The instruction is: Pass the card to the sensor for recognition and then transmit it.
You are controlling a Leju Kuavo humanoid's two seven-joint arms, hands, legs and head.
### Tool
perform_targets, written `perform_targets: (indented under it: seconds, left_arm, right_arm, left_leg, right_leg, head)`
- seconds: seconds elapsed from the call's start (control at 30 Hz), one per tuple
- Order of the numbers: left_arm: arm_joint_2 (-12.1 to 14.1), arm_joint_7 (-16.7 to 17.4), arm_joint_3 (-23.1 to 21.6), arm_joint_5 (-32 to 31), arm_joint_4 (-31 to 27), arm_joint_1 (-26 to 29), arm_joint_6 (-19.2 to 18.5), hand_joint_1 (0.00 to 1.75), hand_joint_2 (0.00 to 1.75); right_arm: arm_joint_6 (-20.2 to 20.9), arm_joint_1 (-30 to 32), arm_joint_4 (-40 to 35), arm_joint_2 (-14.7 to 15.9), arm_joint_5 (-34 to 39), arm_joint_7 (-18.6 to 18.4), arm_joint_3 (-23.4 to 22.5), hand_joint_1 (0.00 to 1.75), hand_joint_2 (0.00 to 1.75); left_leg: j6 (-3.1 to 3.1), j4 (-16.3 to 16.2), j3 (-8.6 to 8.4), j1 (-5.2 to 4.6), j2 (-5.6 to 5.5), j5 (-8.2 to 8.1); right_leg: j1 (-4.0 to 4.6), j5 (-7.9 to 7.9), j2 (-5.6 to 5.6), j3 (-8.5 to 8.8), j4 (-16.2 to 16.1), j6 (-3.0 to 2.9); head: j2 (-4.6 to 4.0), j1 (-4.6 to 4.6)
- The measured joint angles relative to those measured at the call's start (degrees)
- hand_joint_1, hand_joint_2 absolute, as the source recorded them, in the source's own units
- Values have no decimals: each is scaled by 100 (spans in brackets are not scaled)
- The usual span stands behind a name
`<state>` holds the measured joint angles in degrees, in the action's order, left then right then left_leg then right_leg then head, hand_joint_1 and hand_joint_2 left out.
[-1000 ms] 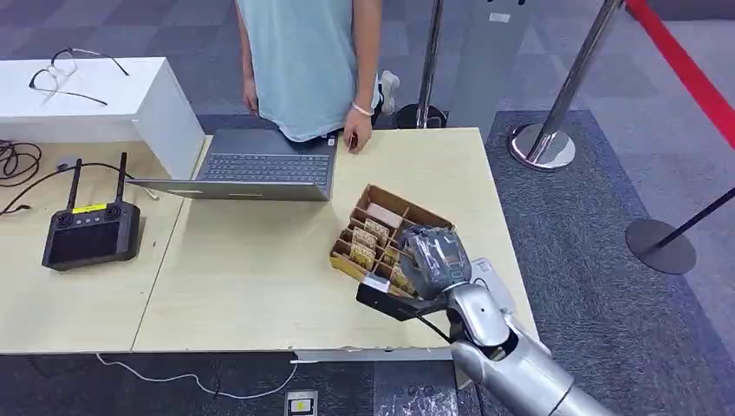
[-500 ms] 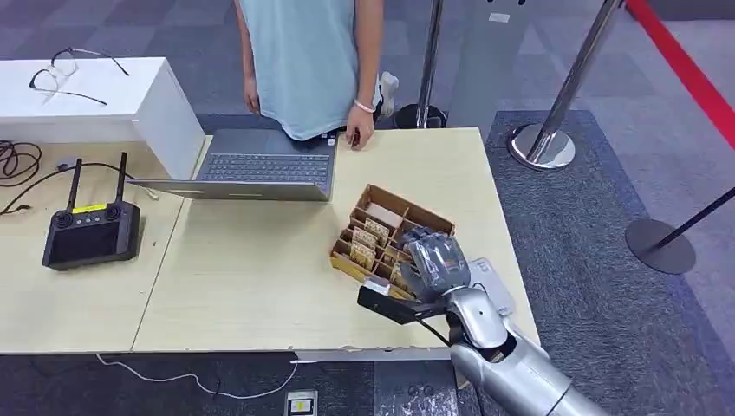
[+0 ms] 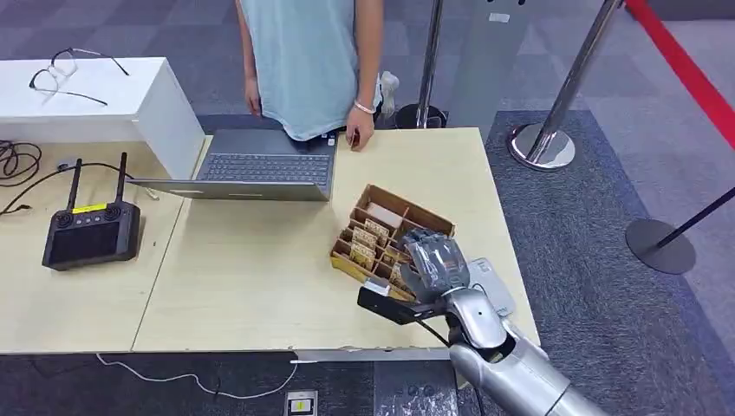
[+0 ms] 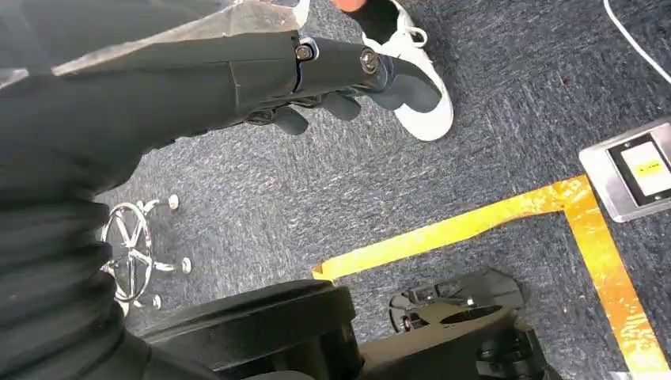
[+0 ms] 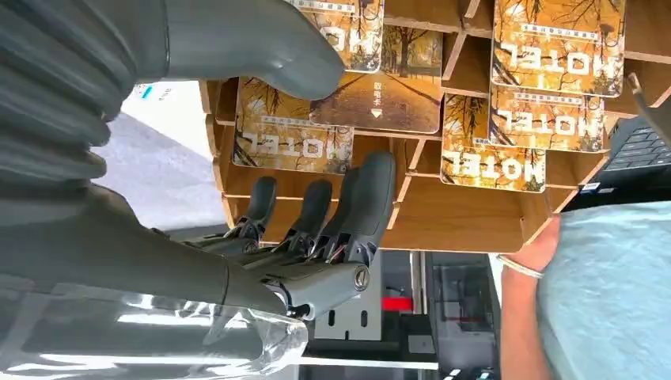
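Hovering over the wooden card rack (image 3: 381, 232), the right hand (image 3: 436, 263) has fingers (image 5: 348, 207) spread apart, thumb above the nearest hotel card (image 5: 372, 91), empty; closing askew might drag neighbouring cards out too.

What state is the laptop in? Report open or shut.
Open: the laptop's keyboard deck lies exposed in the head view, in front of the person.
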<state>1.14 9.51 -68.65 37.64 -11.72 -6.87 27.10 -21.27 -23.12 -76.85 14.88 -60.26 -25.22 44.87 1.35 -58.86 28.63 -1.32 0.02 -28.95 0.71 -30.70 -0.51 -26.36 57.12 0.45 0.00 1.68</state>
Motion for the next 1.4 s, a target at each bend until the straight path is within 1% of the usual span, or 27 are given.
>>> perform_targets:
  seconds: [0.4, 0.43, 0.9, 1.17, 1.23, 1.4]
  left_arm:
    - [0, 0, 0, 2, 0, 1, 0, 0, 175]
    - [0, 0, 0, 2, 0, 1, 0, 0, 175]
    - [0, 0, 0, 2, 0, 2, -2, 0, 175]
    - [0, 0, 0, 0, 0, 3, -9, 0, 175]
    - [0, 0, 0, 0, 0, 3, -11, 0, 175]
    - [0, 2, 0, 0, 0, 2, -20, 0, 175]
  right_arm:
    - [33, 1, -18, 39, -26, -44, -4, 77, 175]
    - [41, 0, -22, 52, -33, -52, -9, 79, 175]
    - [166, 1, -336, 240, -98, -205, -149, 75, 175]
    - [190, 0, -496, 345, -98, -223, -245, 77, 175]
    - [199, 0, -540, 369, -96, -232, -254, 80, 175]
    - [229, 4, -590, 417, -96, -260, -273, 77, 175]
  left_leg:
    - [0, 0, 0, 0, 0, 0]
    - [0, 0, -1, 0, 0, 0]
    - [0, -1, 0, 0, 0, 0]
    - [0, -1, 0, 0, 0, 0]
    - [0, -1, -1, 0, 0, 0]
    - [0, -1, -1, 0, 0, 0]
  right_leg:
    - [0, 0, 0, 0, -1, 0]
    - [0, 0, 0, 1, 0, 0]
    - [0, 0, 0, 0, -1, 0]
    - [0, 0, 0, 0, -1, 0]
    - [0, 0, 0, 1, 0, 0]
    - [0, 0, 0, 1, -1, 0]
  head:
    - [0, 0]
    - [0, 0]
    - [0, 0]
    - [0, -2]
    - [0, 0]
    - [0, 0]
